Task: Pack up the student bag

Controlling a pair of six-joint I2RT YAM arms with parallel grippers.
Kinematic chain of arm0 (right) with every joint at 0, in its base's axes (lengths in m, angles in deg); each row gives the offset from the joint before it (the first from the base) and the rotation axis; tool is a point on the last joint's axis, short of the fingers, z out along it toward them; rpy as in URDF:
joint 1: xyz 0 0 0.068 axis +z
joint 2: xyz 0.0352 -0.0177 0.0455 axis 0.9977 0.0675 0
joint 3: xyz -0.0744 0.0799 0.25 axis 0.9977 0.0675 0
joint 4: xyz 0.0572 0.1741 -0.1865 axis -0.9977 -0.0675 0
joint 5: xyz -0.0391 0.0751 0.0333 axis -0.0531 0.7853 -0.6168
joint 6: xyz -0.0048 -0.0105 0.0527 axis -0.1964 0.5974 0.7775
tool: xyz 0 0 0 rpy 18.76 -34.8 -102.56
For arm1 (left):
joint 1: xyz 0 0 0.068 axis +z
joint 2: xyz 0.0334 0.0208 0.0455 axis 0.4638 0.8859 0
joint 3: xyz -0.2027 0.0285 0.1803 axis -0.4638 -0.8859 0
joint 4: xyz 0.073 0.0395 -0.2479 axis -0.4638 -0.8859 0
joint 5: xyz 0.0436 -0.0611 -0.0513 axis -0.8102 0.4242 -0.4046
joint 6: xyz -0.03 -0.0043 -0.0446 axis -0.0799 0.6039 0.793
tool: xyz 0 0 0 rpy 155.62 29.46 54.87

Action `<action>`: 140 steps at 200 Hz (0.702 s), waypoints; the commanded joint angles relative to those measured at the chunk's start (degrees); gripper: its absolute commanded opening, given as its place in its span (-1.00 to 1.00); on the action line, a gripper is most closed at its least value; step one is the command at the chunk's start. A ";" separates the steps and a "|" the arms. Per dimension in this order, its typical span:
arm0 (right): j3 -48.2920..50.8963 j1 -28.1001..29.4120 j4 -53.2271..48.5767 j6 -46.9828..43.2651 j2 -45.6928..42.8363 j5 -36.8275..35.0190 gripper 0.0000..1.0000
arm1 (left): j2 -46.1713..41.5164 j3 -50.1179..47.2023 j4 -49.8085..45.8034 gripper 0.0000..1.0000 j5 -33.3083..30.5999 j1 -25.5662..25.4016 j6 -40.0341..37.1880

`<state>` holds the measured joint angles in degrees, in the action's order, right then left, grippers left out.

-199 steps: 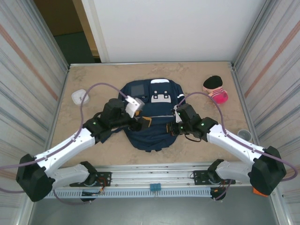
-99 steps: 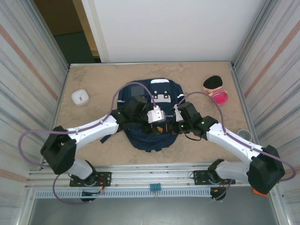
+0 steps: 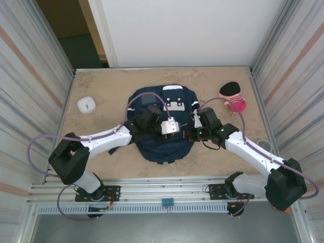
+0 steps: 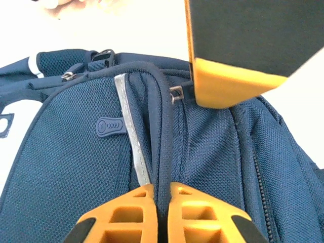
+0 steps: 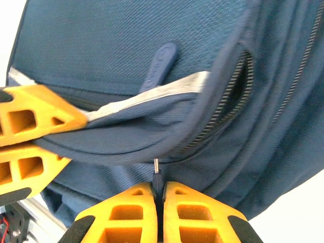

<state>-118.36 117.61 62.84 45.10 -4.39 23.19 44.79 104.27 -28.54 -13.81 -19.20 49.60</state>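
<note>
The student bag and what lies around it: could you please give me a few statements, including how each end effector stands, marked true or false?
1. The left end effector is shut on a fabric ridge of the student bag. True.
2. The right end effector is open and hangs clear of the bag. False: it is shut on a small metal zipper pull of the bag.
3. A pink and black item lies on the table to the right of the bag, apart from it. True.
4. The white container sits on top of the bag. False: it stands on the table to the bag's left.
</note>
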 commanded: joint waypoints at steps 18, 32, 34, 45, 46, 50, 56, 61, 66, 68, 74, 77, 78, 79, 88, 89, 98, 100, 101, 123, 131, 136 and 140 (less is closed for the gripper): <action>0.52 -7.24 1.74 2.47 -0.40 -11.87 -1.00 | -5.56 -2.66 -3.40 -0.97 2.92 1.53 -1.00; -0.02 -8.56 1.65 2.01 -0.65 -11.87 -1.00 | -5.80 -2.52 -4.15 -0.97 3.96 1.96 -1.31; -0.09 -8.73 1.63 1.92 -0.67 -11.82 -1.00 | -5.79 -2.43 -4.29 -0.97 4.05 1.93 -1.46; -0.39 -9.41 1.47 1.64 -0.79 -11.57 -1.00 | -5.94 -2.09 -5.30 -0.97 3.57 2.00 -1.49; -0.42 -9.46 1.43 1.68 -0.79 -11.45 -1.00 | -5.91 -2.07 -5.33 -0.97 3.43 2.00 -1.47; -0.58 -9.73 1.24 1.44 -0.85 -10.97 -1.00 | -5.88 -1.94 -5.41 -0.97 2.65 2.13 -1.10; -0.89 -9.79 1.12 0.81 -0.93 -9.86 -1.00 | -5.71 -1.76 -5.44 -0.97 1.99 2.61 -0.45; -1.06 -9.51 0.91 0.17 -1.13 -9.05 -1.00 | -5.62 -1.58 -5.59 -0.97 2.34 3.25 0.09; -0.95 -9.25 0.63 -0.09 -1.36 -8.88 -1.00 | -5.43 -1.33 -6.02 -0.97 3.55 3.86 0.24; -0.87 -9.12 0.54 -0.16 -1.53 -8.95 -1.00 | -5.43 -1.28 -6.23 -0.97 4.01 4.03 0.25; -0.46 -8.96 0.62 -0.45 -1.84 -8.63 -1.00 | -5.43 -0.99 -6.95 -0.97 5.11 4.26 0.08; -0.24 -8.95 0.72 -0.68 -1.81 -8.21 -1.00 | -5.47 -0.92 -7.25 -0.97 5.71 4.23 -0.26; -0.22 -8.92 0.74 -0.75 -1.79 -8.06 -1.00 | -5.45 -0.87 -7.31 -0.97 5.86 4.22 -0.33; -0.16 -8.95 0.71 -0.79 -1.82 -7.94 -1.00 | -5.53 -0.89 -7.35 -0.97 5.93 4.21 -0.49; 0.00 -9.17 0.60 -1.16 -1.41 -7.74 -1.00 | -5.80 -1.14 -7.46 -0.97 8.69 4.14 -1.65; -0.01 -9.21 0.60 -1.21 -1.28 -7.78 -1.00 | -5.79 -1.16 -7.46 -0.97 8.97 4.12 -1.85; -0.09 -9.71 0.92 -1.44 -0.38 -7.59 -1.00 | -6.17 -1.34 -8.18 -0.97 11.95 4.11 -3.41; -0.17 -9.91 1.05 -1.45 -0.14 -7.44 -1.00 | -6.21 -1.41 -8.35 -0.97 12.70 4.00 -3.76; -0.18 -10.02 1.13 -1.45 -0.03 -7.32 -1.00 | -6.26 -1.43 -8.44 -0.97 13.09 3.97 -3.88; -1.26 -11.84 4.70 -1.44 3.63 -4.74 -1.00 | -6.91 -2.46 -8.75 -0.97 18.63 3.37 -6.47; -2.41 -12.28 5.46 -1.68 5.37 -3.84 -1.00 | -7.00 -2.58 -9.19 -0.96 19.79 2.76 -7.52; -3.20 -12.54 5.89 -1.86 6.47 -3.55 -1.00 | -6.92 -2.59 -9.77 -0.96 20.28 2.56 -8.47; -3.77 -12.65 6.23 -1.93 7.26 -3.40 -1.00 | -6.80 -2.58 -10.17 -0.96 20.77 2.33 -9.23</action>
<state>-118.93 109.22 66.60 44.08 -1.62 27.58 41.97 102.69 -30.55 -3.91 -15.72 45.69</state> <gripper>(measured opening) 0.064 0.086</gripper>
